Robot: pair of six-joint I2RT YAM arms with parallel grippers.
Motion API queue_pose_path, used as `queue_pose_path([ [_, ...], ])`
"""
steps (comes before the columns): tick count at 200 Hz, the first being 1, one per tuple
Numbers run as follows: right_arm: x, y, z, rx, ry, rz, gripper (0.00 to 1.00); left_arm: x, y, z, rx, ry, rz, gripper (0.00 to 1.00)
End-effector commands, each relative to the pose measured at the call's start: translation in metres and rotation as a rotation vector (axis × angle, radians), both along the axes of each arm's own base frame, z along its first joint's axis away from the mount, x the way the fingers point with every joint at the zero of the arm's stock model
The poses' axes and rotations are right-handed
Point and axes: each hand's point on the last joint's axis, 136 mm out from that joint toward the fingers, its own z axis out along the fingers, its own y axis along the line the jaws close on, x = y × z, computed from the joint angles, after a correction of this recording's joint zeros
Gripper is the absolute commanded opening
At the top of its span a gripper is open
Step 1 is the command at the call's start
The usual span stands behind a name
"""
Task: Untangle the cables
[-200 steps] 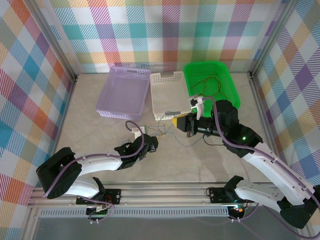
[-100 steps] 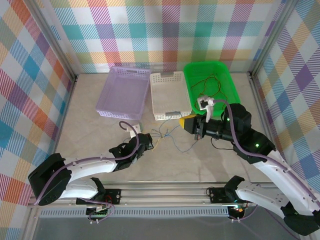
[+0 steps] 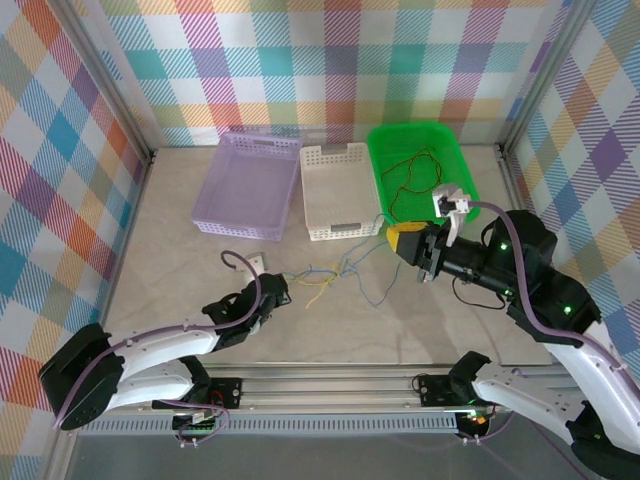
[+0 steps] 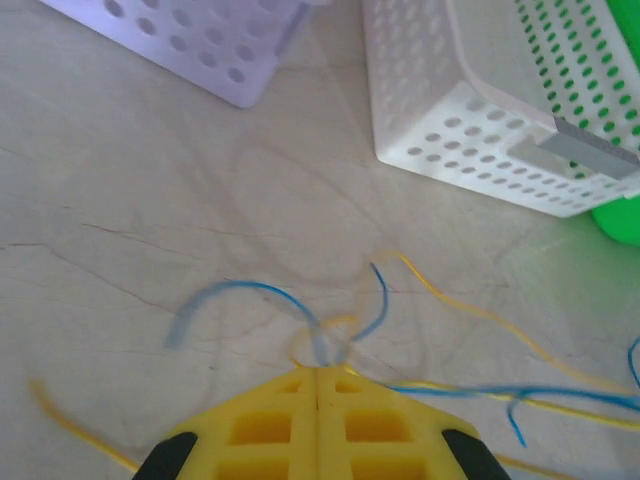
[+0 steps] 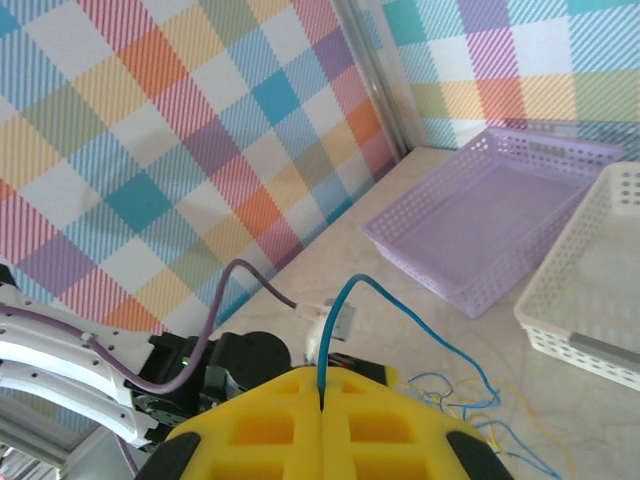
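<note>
The cables (image 3: 330,275), hair-thin limp strands in blue and yellow, sprawl on the desk (image 3: 180,250) just before the white perforated basket (image 3: 335,155), strung crosswise between both hands. The left hand (image 4: 317,378) is pressed together, pinching blue and yellow strands at the tangle. The right hand (image 5: 322,385) pinches one blue strand.

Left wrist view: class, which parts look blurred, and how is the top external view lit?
Left wrist view: the blue cable curling above the left gripper is smeared; the white basket is sharper. Top external view: even light, soft shadows.
</note>
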Motion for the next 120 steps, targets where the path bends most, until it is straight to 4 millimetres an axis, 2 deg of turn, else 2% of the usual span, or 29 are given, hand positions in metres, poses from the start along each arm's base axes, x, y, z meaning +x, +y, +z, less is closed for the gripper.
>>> queue_pose_path([
  [1,-0.002,-0.015,0.01,-0.032,-0.052,-0.046,0.0,-0.002,0.021,-0.007,0.01,0.023,0.049,0.0],
  [24,-0.004,-0.018,0.015,-0.033,-0.063,-0.051,0.0,-0.003,0.03,-0.007,-0.003,0.027,0.064,0.0],
  [40,-0.005,-0.015,0.016,-0.033,-0.052,-0.035,0.0,-0.004,0.024,-0.003,-0.028,0.02,0.023,0.0],
  [51,-0.004,-0.011,0.015,-0.034,-0.043,-0.02,0.0,-0.004,0.011,0.002,-0.062,0.015,-0.036,0.0],
  [68,-0.002,-0.006,0.015,-0.033,-0.03,-0.005,0.0,-0.005,-0.02,0.017,-0.129,0.002,-0.173,0.0],
  [77,-0.001,-0.004,0.015,-0.035,-0.027,-0.001,0.0,-0.005,-0.036,0.022,-0.147,0.007,-0.237,0.21],
  [89,0.001,-0.002,0.015,-0.038,-0.026,0.0,0.0,-0.006,-0.056,0.027,-0.153,0.011,-0.309,0.39],
  [98,0.002,-0.001,0.016,-0.04,-0.026,0.001,0.0,-0.007,-0.066,0.028,-0.141,0.014,-0.34,0.47],
  [114,0.003,-0.001,0.019,-0.047,-0.032,-0.004,0.0,-0.012,-0.087,0.028,-0.128,0.012,-0.406,0.52],
  [120,0.004,-0.002,0.02,-0.05,-0.033,-0.01,0.0,-0.014,-0.095,0.028,-0.122,0.012,-0.429,0.57],
])
